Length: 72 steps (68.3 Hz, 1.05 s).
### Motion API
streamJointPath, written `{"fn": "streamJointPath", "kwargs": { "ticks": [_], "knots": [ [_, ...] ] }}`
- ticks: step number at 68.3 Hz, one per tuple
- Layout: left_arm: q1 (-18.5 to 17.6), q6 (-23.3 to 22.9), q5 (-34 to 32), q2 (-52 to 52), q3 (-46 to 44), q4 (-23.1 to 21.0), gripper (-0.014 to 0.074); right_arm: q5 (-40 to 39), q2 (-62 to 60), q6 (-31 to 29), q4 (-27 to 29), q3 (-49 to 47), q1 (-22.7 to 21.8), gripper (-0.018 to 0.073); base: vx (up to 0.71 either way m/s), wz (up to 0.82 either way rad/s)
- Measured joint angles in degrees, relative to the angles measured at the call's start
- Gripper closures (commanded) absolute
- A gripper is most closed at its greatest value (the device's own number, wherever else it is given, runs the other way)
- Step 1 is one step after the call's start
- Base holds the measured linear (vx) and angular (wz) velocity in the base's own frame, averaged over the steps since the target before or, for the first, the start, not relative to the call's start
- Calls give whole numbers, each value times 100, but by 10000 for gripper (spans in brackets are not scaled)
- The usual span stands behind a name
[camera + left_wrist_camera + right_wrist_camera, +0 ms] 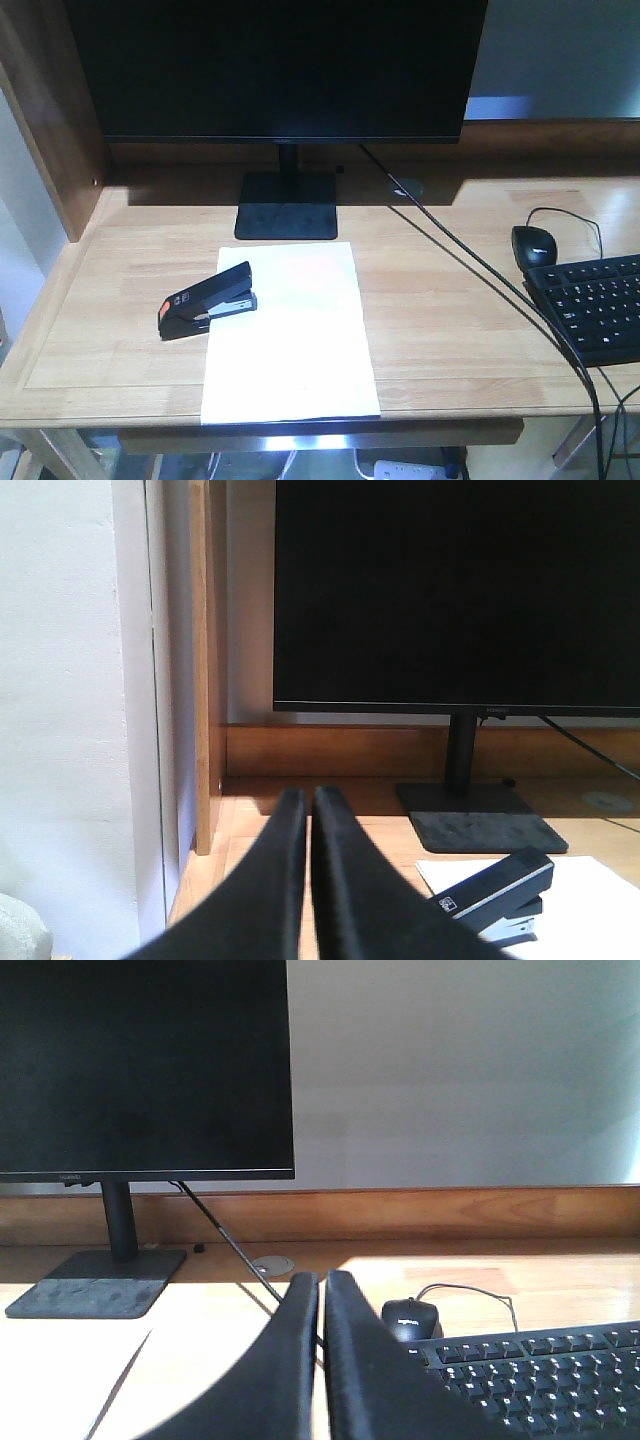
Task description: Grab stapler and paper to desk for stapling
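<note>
Front view shows you the stapler (208, 301) overlapping the paper's (288, 335) left edge, monitor stand (286, 205) behind it; both pincers, left (308, 810) and right (321, 1290), sit closed, empty.

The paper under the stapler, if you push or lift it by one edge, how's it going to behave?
The paper looks like a single thin sheet lying flat, so it would probably droop when lifted by an edge. On the smooth desk it likely slides easily. The stapler overlaps its left edge, so a push may pivot the sheet there.
</note>
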Motion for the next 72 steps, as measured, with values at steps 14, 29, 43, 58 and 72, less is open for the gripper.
{"fn": "streamJointPath", "kwargs": {
  "ticks": [14, 29, 43, 58, 72],
  "knots": [
    [0, 0, 0, 0, 0, 0, 603, 0, 0, 0, 0, 0, 0, 568, 0, 0],
    [0, 0, 0, 0, 0, 0, 603, 0, 0, 0, 0, 0, 0, 568, 0, 0],
    [0, 0, 0, 0, 0, 0, 603, 0, 0, 0, 0, 0, 0, 568, 0, 0],
    [0, 0, 0, 0, 0, 0, 603, 0, 0, 0, -4, 0, 0, 568, 0, 0],
    [0, 0, 0, 0, 0, 0, 603, 0, 0, 0, -4, 0, 0, 568, 0, 0]
  ]
}}
